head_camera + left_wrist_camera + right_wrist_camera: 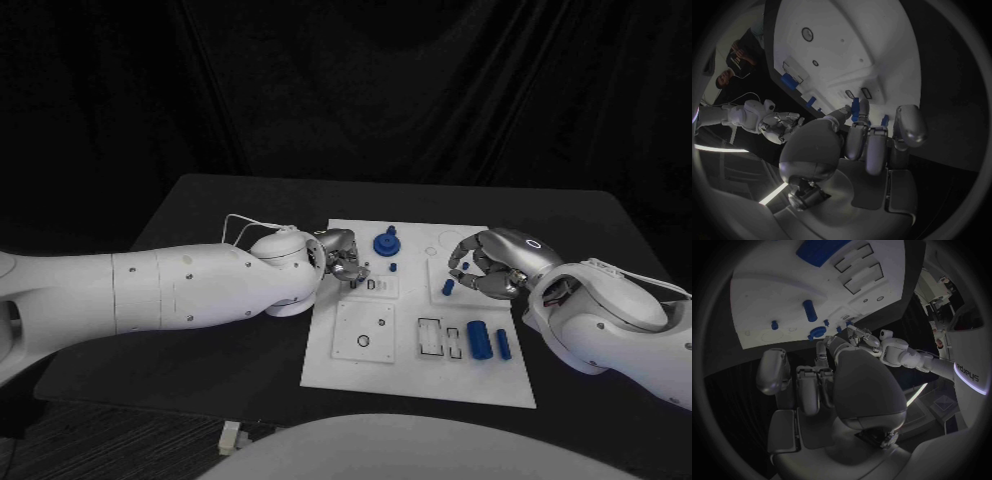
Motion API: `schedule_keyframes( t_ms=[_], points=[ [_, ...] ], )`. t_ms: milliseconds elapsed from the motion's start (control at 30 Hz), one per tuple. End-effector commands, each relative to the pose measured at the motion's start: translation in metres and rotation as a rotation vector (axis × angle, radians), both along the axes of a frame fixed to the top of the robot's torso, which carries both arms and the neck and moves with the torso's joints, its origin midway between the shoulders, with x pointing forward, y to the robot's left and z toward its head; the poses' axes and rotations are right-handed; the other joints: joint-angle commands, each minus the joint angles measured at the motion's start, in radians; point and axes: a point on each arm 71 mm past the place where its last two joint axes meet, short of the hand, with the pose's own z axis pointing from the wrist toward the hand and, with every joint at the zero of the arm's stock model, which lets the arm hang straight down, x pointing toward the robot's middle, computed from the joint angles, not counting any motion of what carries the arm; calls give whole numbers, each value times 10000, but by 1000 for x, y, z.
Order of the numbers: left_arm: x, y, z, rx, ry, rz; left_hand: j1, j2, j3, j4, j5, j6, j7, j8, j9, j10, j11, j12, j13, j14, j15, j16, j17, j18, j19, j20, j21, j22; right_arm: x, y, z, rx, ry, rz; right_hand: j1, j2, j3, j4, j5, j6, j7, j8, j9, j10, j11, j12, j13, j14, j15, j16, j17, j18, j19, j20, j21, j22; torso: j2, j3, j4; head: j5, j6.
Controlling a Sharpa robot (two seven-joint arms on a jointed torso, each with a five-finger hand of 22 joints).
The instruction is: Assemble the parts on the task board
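Task board (418, 385) sits mid-table; left hand (340, 257) at its 10 o'clock pinches a small blue part (855, 106). Right hand (488, 264) at 2 o'clock, fingers curled, grip unclear; blue cylinders (477, 341) lie at 5 o'clock.

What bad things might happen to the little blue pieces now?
The left hand seems to pinch a small blue part at its fingertips; a grip that slight might let it slip or tilt. The right hand hovers close to an upright blue peg on the task board and might knock it.
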Motion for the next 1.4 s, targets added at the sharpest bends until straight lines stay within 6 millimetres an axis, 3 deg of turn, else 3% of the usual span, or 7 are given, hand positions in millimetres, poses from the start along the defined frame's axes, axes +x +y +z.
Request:
schedule_keyframes(
  t_ms=[33,300,1400],
  points=[
    [0,-3,0,9,-121,-187,32,-14,-66,124,-100,31,-82,-19,-19,54,-53,-12,794,758,-49,-46,2077,-21,4,-18,10,1435,-1,0,0,64,-144,13,27,-92,68,-12,-40,59,16,36,12,1078,28,36,2634,1047,71,30,2635,154,-81,4,-41,1434,14,-4,-3,21,-1],
    [-1,-6,-4,50,-11,-249,-1,-28,-199,405,-331,57,-79,-63,-53,64,-50,-7,796,761,-49,-48,2078,-20,6,-19,-4,1432,-1,0,0,64,-140,15,30,-97,76,-14,-36,64,14,39,14,1078,27,36,2634,1047,71,30,2635,155,-84,3,-51,1432,7,3,-4,3,-1],
    [-2,-12,-13,147,247,-469,-127,-66,-524,917,-436,97,-65,-142,-118,68,-36,-7,795,753,-39,-82,2059,-16,-1,-13,-51,1422,0,0,0,3,-81,-10,61,-95,106,-32,-15,71,10,43,17,1078,22,36,2634,1047,67,30,2635,155,-83,1,-59,1432,8,3,1,9,-1]
  ],
)
